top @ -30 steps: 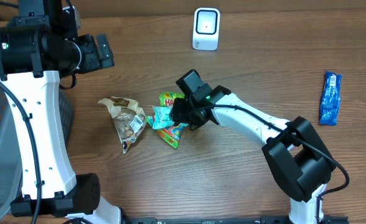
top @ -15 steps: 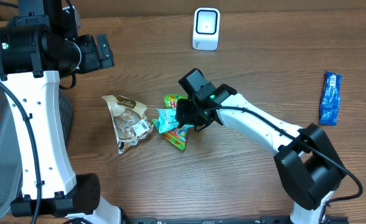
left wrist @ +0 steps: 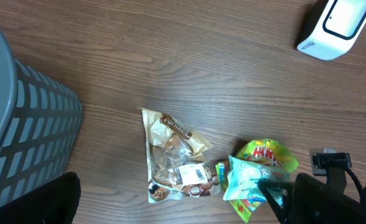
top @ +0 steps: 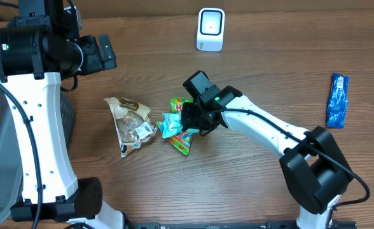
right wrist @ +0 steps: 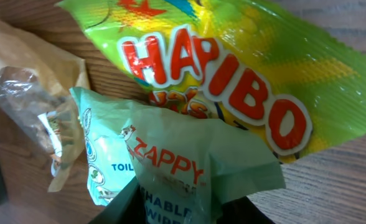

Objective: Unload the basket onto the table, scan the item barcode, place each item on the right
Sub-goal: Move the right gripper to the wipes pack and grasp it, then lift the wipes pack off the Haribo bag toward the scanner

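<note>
The right gripper [top: 190,119] is down on the wooden table [top: 250,184], its dark fingers [right wrist: 248,214] pinching the lower edge of the mint-green plastic Zappy wipes packet [right wrist: 170,162], which bunches up between them. That packet lies partly over the bright green Haribo sweet bag [right wrist: 233,81], near the table's middle and just beside the tan and clear snack pouch [top: 131,122] to its left. The white box-shaped scanner [top: 210,29] stands well apart at the far edge. The left gripper [top: 104,54] hangs high at the far left with its fingers spread wide, holding nothing, above the table beside a grey slatted basket [left wrist: 21,137].
</note>
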### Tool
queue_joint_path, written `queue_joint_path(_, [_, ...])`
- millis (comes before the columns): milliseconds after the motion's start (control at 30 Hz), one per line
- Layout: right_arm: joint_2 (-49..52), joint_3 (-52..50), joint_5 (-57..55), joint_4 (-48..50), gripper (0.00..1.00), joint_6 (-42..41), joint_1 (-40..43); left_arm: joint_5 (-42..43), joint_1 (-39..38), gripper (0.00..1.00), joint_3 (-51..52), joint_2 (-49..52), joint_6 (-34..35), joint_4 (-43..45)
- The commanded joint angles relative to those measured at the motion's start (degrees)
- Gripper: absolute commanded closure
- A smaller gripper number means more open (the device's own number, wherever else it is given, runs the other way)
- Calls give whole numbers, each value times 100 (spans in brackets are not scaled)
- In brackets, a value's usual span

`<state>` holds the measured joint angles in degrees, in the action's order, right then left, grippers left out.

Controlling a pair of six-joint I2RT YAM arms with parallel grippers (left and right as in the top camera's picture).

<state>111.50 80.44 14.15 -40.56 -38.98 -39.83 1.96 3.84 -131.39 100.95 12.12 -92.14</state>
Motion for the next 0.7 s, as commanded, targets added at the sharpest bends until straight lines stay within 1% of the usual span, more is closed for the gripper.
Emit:
queue_joint_path(0, [11,20,0,-61,68,-22,4,59,-22,0,0,-94,98,2])
queue_joint_path(33, [11,20,0,-118,61,-17,4,61,-22,0,0,-94,98,2])
queue_joint_path(67, [11,20,-2,-179,59,-17,4,59,-22,0,0,-94,98,2])
queue_joint_path(167, [11,20,-7,-334,59,-2,7,59,-22,0,0,-94,98,2])
queue_joint_path(200, [11,20,-20,-358,60,-2,7,59,-22,0,0,-94,98,2])
queue_joint_path(300, [11,20,-20,-376,70,0,7,59,-22,0,0,-94,98,2])
queue_joint_path(367, [11,20,-17,-376,74,-2,7,59,-22,0,0,-94,98,2])
queue_joint_path(533, [-46,118,2,-514,87,17,7,59,-22,0,0,-94,98,2])
queue_joint_path(667, [-275,461,0,-828,89,339,20,59,-22,0,0,-94,98,2])
